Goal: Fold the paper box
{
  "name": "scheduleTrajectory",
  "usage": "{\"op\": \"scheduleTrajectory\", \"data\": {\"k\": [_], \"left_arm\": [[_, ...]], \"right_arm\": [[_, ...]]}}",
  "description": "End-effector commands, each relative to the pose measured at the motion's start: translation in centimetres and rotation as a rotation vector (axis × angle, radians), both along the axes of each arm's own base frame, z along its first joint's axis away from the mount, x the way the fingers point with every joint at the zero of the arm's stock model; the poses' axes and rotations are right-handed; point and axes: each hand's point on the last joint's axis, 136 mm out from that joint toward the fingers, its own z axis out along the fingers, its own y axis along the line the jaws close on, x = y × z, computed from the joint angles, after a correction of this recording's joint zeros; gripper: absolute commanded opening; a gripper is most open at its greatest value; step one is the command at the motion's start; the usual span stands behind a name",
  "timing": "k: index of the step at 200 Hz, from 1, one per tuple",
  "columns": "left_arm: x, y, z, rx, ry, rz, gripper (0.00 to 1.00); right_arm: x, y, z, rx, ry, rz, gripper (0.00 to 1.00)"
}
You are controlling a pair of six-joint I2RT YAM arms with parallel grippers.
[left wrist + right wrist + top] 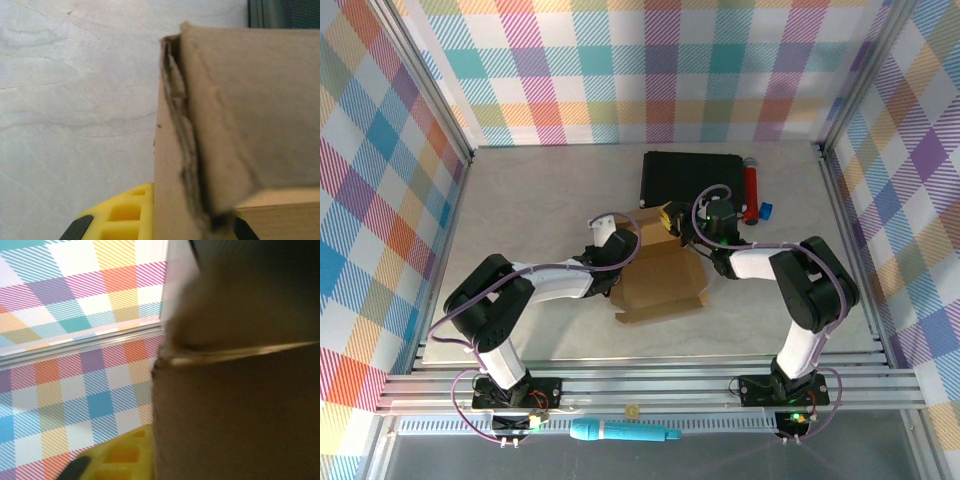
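The paper box lies mid-tabletop, half formed, its near panel flat. My left end effector pinches the left wall, cardboard between its fingers. The right end effector sits at the far flap; I cannot tell its opening. I judge wall-raising is underway. Next, that flap needs standing upright, clear of the black case.
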Motion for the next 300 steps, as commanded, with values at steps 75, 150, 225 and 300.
{"op": "scheduleTrajectory", "data": {"k": [75,150,225,300], "left_arm": [[-1.0,4.2,7.9,0.04,0.228,-0.025,0.0],[-3.4,3.8,14.1,-0.046,0.531,-0.025,0.0],[-3.9,2.2,14.7,-0.097,0.605,-0.071,0.0],[-4.1,1.9,14.7,-0.088,0.624,-0.105,0.0]], "right_arm": [[-2.9,-12.3,14.2,-0.401,-0.142,-0.044,0.54],[-3.5,-10.8,21.0,-0.628,-0.306,0.042,0.38],[-2.6,-4.3,19.1,-0.82,-0.365,0.31,0.36],[-2.5,-2.3,15.3,-0.837,-0.265,0.395,0.42]]}}
